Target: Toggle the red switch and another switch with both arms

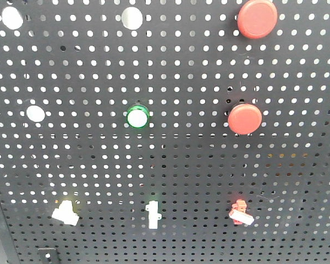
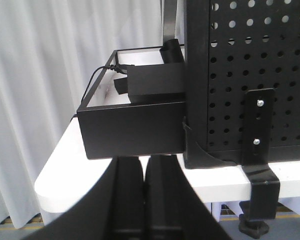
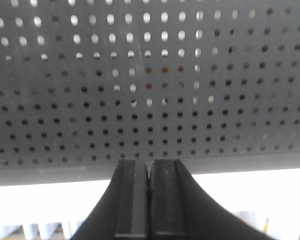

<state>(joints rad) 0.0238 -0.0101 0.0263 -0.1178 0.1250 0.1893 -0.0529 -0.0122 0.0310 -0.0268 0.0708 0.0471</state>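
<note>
The black board [image 1: 182, 177] holds a tiny red switch [image 1: 241, 212] and yellow-marked switch [image 1: 65, 213], so the left fingers [image 2: 127, 200] and right fingers [image 3: 132, 200], shut tight and empty, could miss and hit the green-marked switch [image 1: 153, 215]

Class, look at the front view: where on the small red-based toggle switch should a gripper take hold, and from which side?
On the red switch, grip the white lever tip, not the red base. The tip is the only part jutting out, slanting toward the lower right. Probably best to come head-on to the pegboard, closing across the lever's narrow width.
</note>
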